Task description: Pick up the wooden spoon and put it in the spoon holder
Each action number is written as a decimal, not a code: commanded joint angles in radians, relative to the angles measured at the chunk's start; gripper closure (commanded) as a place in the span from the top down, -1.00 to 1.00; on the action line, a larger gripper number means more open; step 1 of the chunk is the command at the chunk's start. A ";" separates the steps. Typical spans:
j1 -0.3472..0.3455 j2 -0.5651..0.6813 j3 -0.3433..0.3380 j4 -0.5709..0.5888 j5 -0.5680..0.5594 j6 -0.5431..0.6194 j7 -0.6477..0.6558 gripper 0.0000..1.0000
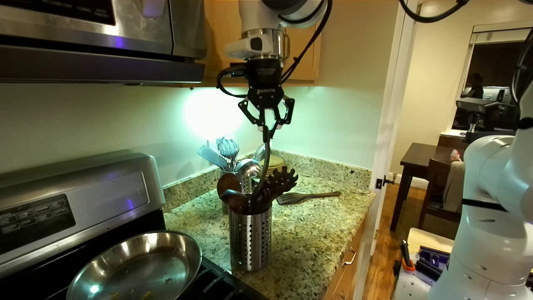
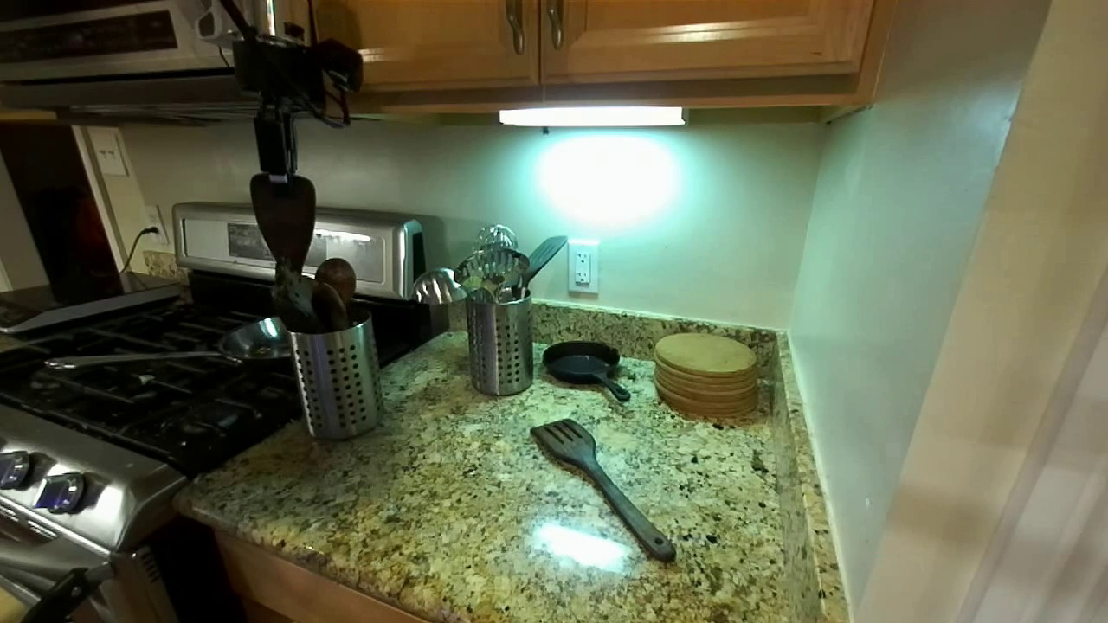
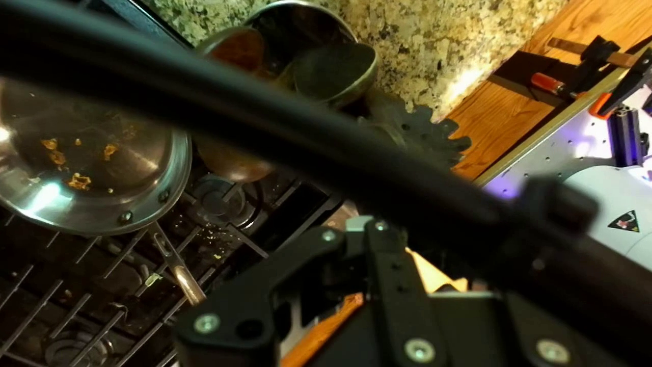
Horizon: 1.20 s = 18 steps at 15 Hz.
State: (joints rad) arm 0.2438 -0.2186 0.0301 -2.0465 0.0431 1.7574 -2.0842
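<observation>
The spoon holder is a perforated steel canister [image 1: 250, 241] on the counter beside the stove; it also shows in an exterior view [image 2: 339, 381]. Several dark wooden utensils stand in it. My gripper [image 1: 267, 128] is above the canister, shut on the top end of a long dark wooden utensil, taken as the wooden spoon [image 1: 266, 156]. In an exterior view [image 2: 286, 212] its held end looks broad and flat. It stands nearly upright, slightly curved, and its lower end runs down into the canister's mouth, hidden among the others. In the wrist view a blurred dark band hides the fingertips.
A steel pan [image 1: 145, 266] sits on the stove. A second canister [image 2: 500, 346] with utensils stands behind. A slotted wooden turner [image 2: 606, 484] lies on the counter. A small black skillet [image 2: 582, 362] and stacked wooden discs [image 2: 705, 372] are farther back. The microwave [image 1: 104, 50] overhangs the stove.
</observation>
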 commanded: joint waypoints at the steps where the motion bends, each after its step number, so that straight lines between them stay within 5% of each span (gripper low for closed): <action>1: -0.016 0.004 0.030 -0.039 0.024 0.060 -0.029 -0.91; 8: -0.016 0.023 0.053 -0.101 0.043 0.172 -0.021 -0.90; 9: -0.016 0.020 0.054 -0.109 0.048 0.180 -0.020 -0.27; 18: -0.007 -0.107 0.071 -0.170 0.103 0.188 0.062 0.76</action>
State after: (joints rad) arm 0.2439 -0.2161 0.0828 -2.1370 0.1148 1.9070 -2.0626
